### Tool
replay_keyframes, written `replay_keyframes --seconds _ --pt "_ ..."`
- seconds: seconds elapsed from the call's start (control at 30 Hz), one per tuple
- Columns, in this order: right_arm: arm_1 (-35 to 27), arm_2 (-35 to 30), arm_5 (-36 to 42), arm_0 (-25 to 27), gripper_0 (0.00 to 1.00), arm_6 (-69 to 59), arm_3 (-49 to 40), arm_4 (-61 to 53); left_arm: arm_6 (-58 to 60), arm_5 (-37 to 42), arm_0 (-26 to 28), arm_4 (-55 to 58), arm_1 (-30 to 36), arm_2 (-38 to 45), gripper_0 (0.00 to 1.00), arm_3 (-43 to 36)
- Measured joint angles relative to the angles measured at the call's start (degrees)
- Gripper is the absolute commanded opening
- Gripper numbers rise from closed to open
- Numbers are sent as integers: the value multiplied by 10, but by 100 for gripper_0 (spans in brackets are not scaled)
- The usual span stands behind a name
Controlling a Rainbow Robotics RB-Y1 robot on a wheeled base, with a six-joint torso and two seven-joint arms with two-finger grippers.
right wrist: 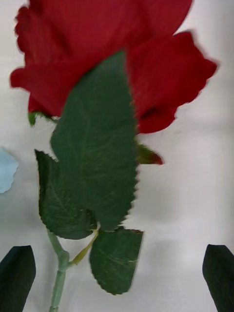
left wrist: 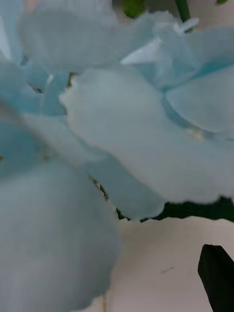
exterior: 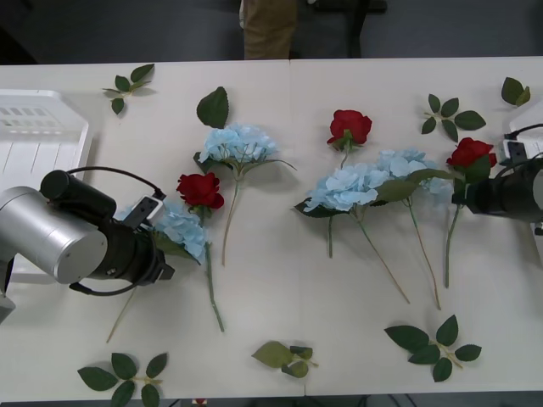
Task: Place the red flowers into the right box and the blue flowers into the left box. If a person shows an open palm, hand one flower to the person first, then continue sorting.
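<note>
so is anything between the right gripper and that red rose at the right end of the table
Nothing visible. The right gripper is open over the red rose, and between its black fingers lie only the rose's own leaves and stem on bare table.

Table [exterior: 280, 280]: plain cream-white. Roses: deep red heads, thin green stems – one near centre-left [exterior: 200, 190], one mid-table [exterior: 349, 126], one at the right [exterior: 471, 153]. Hydrangeas: pale blue clusters, dark green leaves – [exterior: 238, 143], [exterior: 346, 186], [exterior: 181, 227]. Loose leaf sprigs [exterior: 434, 341]: dark green; one sprig [exterior: 284, 356] paler olive. Left tray [exterior: 38, 136]: white, ribbed. Left arm [exterior: 59, 233]: silver-grey shell, black wrist. Right gripper [right wrist: 117, 278]: black fingers. Serrated leaf [right wrist: 95, 141]: dark green, fine veins.
</note>
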Motion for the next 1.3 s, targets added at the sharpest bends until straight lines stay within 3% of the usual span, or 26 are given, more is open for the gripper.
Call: replay_keyframes --seconds 0.33,0.37,0.5,0.57,0.93,1.07,1.3 --pt "42 18 -30 -8 100 0 1 24 -3 -33 16 -12 0 -4 100 0" --pt "43 23 -33 -10 65 0 1 26 -3 -34 17 -15 0 -6 100 1" --pt "43 51 -55 -19 12 0 15 40 -3 -37 21 -35 0 -13 100 1" --pt "43 58 -61 -24 0 0 24 47 -3 -49 24 -54 0 -21 100 1" --pt "41 55 -51 -28 0 0 24 54 -3 -171 28 -88 2 -63 100 59" --pt "31 19 39 -28 0 14 -13 5 -3 -182 28 -88 3 -65 100 61" --pt "-28 -105 157 -25 0 32 -93 -81 -3 -162 23 -88 4 -65 100 58"
